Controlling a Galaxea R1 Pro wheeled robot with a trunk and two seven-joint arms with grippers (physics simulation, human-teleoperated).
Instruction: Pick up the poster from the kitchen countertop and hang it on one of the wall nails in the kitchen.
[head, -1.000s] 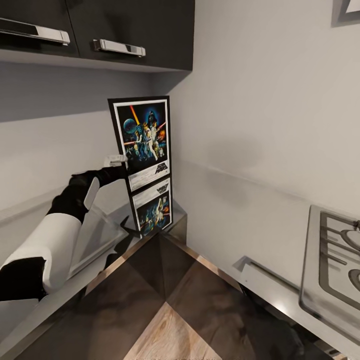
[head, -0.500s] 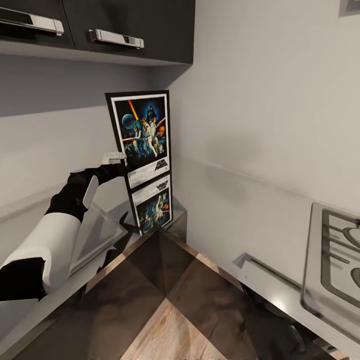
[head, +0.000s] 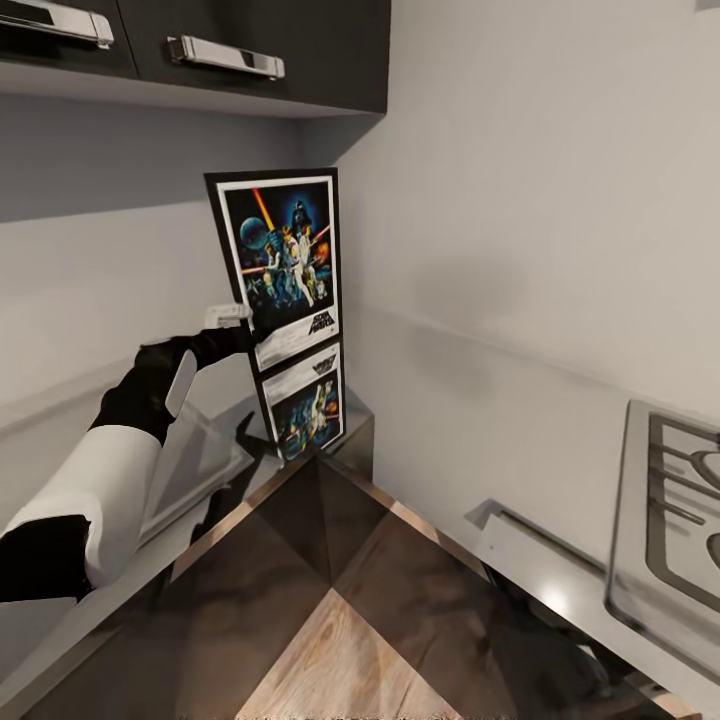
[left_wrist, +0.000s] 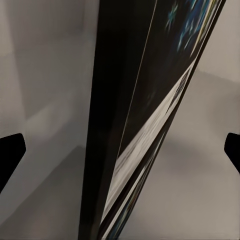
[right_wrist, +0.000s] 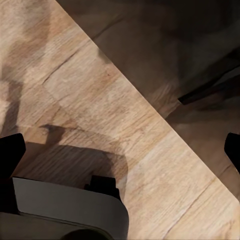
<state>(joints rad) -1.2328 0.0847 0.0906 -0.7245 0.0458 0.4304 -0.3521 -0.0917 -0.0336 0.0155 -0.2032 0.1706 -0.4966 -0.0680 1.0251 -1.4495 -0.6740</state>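
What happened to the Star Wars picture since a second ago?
The poster has not gone up: it only sits higher in the picture and it still touches its mirror image in the shiny kitchen countertop. The left hand stayed at its left edge. The camera tipped a bit, so the cabinet handles slid upward. The hob has not really moved.

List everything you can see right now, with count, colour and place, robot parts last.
poster: one, black frame, blue-black artwork, upright in the corner, mirrored in the counter below
kitchen countertop: one, light grey and glossy, along both walls from the corner
wall cabinets: dark, two silver handles, above the poster
gas hob: one, silver, at the right edge
sink basin: one, steel, beside the left arm
left gripper: one, at the poster's left edge
right gripper: dark fingertips over wood-look floor
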